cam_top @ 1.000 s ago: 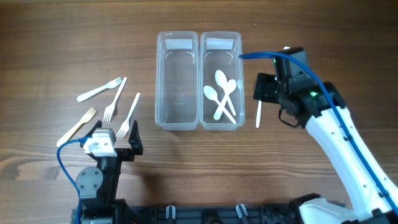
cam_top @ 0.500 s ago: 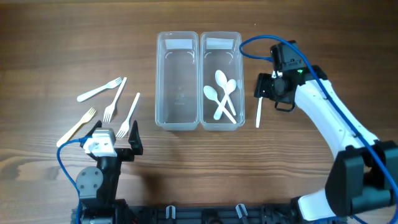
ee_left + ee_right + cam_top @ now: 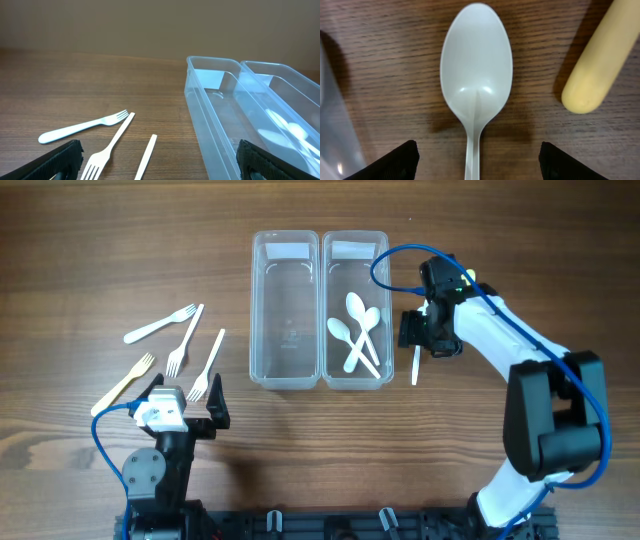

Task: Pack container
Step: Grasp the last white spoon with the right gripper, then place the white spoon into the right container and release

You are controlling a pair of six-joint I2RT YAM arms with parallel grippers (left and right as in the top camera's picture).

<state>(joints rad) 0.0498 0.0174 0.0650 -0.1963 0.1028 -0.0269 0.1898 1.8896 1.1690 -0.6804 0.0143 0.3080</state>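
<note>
Two clear containers stand side by side: the left one (image 3: 285, 375) is empty, the right one (image 3: 355, 380) holds three white spoons (image 3: 358, 330). Just right of them a white spoon (image 3: 476, 75) lies on the table, its handle (image 3: 416, 365) sticking out from under my right gripper (image 3: 422, 340). In the right wrist view that gripper (image 3: 479, 165) is open, one finger on either side of the handle, touching nothing. My left gripper (image 3: 185, 395) stands open at the front left, in front of several forks (image 3: 107, 150), holding nothing.
The forks lie scattered left of the containers: white ones (image 3: 160, 325) and a yellowish one (image 3: 122, 383). A pale yellow rounded rod end (image 3: 600, 60) lies just right of the spoon's bowl. The left container's wall (image 3: 210, 115) rises right of my left gripper.
My right arm has come down, staying over the lone spoon, which has not moved. The left arm is still.
</note>
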